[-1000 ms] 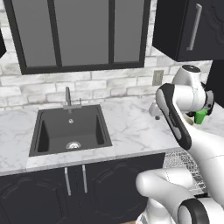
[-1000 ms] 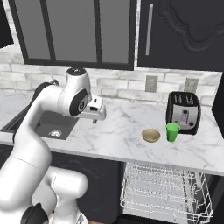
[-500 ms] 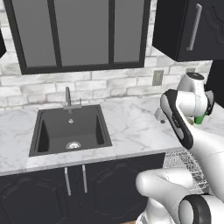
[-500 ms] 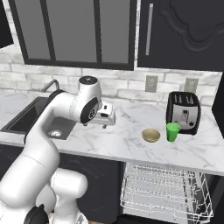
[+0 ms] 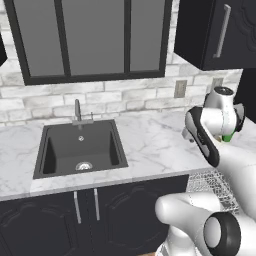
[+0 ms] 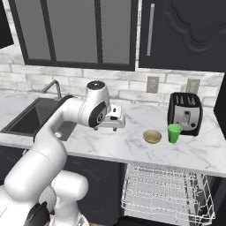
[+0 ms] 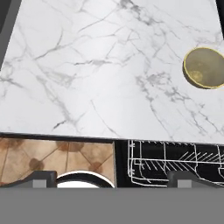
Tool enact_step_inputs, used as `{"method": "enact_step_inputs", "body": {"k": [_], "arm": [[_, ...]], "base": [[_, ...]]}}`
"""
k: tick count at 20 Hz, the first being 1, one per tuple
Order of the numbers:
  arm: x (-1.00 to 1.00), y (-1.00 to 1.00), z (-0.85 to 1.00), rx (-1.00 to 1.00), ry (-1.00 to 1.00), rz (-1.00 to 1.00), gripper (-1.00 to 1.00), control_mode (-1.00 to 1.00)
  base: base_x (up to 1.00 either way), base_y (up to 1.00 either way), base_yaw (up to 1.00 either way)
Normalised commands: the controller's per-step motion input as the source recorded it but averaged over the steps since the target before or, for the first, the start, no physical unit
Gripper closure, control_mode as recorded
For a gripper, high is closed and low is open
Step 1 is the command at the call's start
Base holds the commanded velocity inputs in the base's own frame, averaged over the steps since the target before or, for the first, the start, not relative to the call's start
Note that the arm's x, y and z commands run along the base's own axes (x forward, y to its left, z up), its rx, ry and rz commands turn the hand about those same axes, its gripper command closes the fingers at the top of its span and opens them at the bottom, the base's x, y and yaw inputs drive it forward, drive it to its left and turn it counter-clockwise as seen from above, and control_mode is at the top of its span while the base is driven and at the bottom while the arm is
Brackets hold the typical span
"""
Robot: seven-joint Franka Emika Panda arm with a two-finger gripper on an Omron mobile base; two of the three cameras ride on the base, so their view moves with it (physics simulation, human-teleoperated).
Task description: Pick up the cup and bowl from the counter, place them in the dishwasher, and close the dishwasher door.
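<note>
- Nearest, in the right base view: white wire rack (image 6: 165,190) of the dishwasher (image 6: 207,194), pulled out below the counter edge at about 5 o'clock; thin crossing wires, upright tines, black surround cut off by the frame's bottom and right edges.
- Dishwasher door: not made out with any certainty; dark strip at the very bottom too cropped to tell.
- In the hand view, same rack (image 7: 175,159) glimpsed at 5 o'clock through the gap under the slab, beside brown patterned floor tiles (image 7: 52,155) at 7 o'clock.
- Gripper (image 6: 115,128) hovering above the bare marble, at roughly 9 o'clock from the bowl; fingers (image 6: 121,128) small, dark, set wide apart, nothing between them.
- In the left base view, gripper mostly hidden behind the arm's own white links, only a stub (image 5: 186,135) peeking out.
- Counter (image 6: 132,141): long, flat, glossy white marble with fine grey veins, square front edge.
- Bowl (image 6: 152,136): shallow, round, dull gold-olive, resting on the counter set back from its front edge; in the hand view at 2 o'clock (image 7: 204,68), right rim clipped by the frame.
- Cup (image 6: 174,133): plain green, tapered, upright, just beside the bowl at its 3 o'clock, in front of the toaster; in the left base view only a green sliver (image 5: 228,137) behind the arm.
- Toaster (image 6: 185,113): boxy, black with a silver face, against the wall.
- Sink (image 5: 80,147): black rectangular basin, round metal drain, slim grey faucet (image 5: 78,111) behind it.
- Farthest: pale brick backsplash (image 5: 125,100), dark glass-fronted wall cabinets (image 5: 90,37).
</note>
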Motion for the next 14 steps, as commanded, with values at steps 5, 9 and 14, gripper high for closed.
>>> {"method": "enact_step_inputs", "body": {"k": [5,9,14], "arm": [[0.20,-0.30,-0.10,-0.06,0.00,0.00,-1.00,-1.00],[0.20,-0.35,-0.06,-0.01,0.00,0.00,-1.00,-1.00],[0.25,-0.38,-0.07,-0.01,0.00,0.00,-1.00,-1.00]], "base": [[0.00,0.00,0.00],[0.00,0.00,0.00],[0.00,0.00,0.00]]}}
